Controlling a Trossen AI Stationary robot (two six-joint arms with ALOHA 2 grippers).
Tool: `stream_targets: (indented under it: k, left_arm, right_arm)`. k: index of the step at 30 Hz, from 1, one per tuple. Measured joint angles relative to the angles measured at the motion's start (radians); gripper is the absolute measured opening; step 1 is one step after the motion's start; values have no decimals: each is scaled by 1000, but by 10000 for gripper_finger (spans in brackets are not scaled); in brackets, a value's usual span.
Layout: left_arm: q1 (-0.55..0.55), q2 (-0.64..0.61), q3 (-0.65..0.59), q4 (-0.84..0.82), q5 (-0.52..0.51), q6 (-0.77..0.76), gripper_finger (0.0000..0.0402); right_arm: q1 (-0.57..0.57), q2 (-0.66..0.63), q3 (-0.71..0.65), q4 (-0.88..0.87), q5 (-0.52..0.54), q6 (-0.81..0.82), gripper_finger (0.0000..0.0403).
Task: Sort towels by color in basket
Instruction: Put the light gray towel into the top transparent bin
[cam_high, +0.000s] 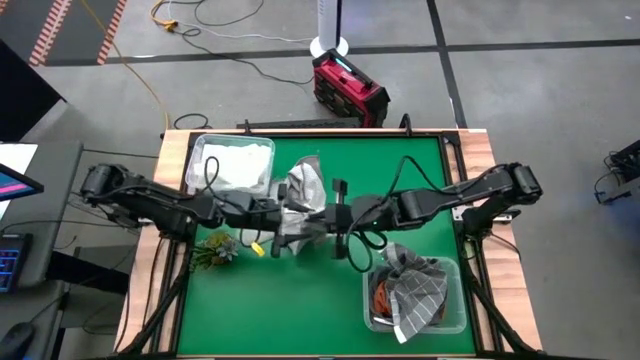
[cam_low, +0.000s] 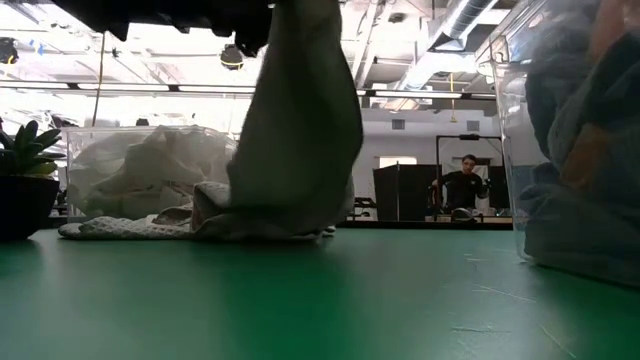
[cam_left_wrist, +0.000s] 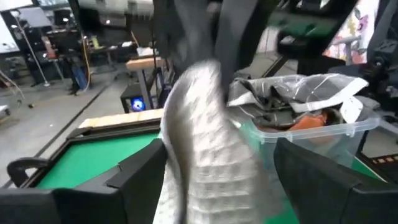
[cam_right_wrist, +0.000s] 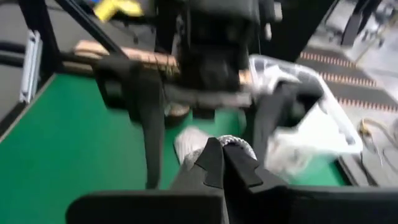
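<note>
Near the table's centre, the left gripper (cam_high: 268, 217) stands with its 2 fingers (cam_left_wrist: 140, 180) spread wide either side of the light grey towel (cam_high: 300, 205), gripping nothing. Close beside it, the right gripper (cam_high: 335, 214) is pinched tight on that towel's upper fold and carries it alone.

The towel hangs mid-table, its long axis vertical, top at 12 o'clock in the low view and its tail pooled on the green mat (cam_high: 300, 300).

The white bin (cam_high: 232, 165) lies at 10 o'clock, the dark-towel bin (cam_high: 415, 295) at 5 o'clock. Risk, as I judge it: a single narrow pinch could slip, or the dragging tail could snag on the mat or a bin rim.
</note>
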Motion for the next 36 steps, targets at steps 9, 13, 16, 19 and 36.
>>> stream_targets:
  k: [9, 13, 16, 19, 36]
  left_arm:
    - [4, 100, 42, -3, -65, 7, 289]
    - [19, 111, 43, 11, -87, 13, 275]
    - [28, 114, 42, 19, -93, 15, 246]
    - [33, 114, 42, 22, -95, 15, 187]
    - [40, -38, 41, 4, -180, 38, 2]
  right_arm:
    - [35, -39, -1, 143, 35, -88, 21]
    - [72, -105, 2, 191, 88, -154, 21]
    - [105, -133, 1, 223, 99, -188, 22]
    - [138, -145, 1, 262, 99, -225, 26]
    - [192, -142, 0, -190, 97, 46, 190]
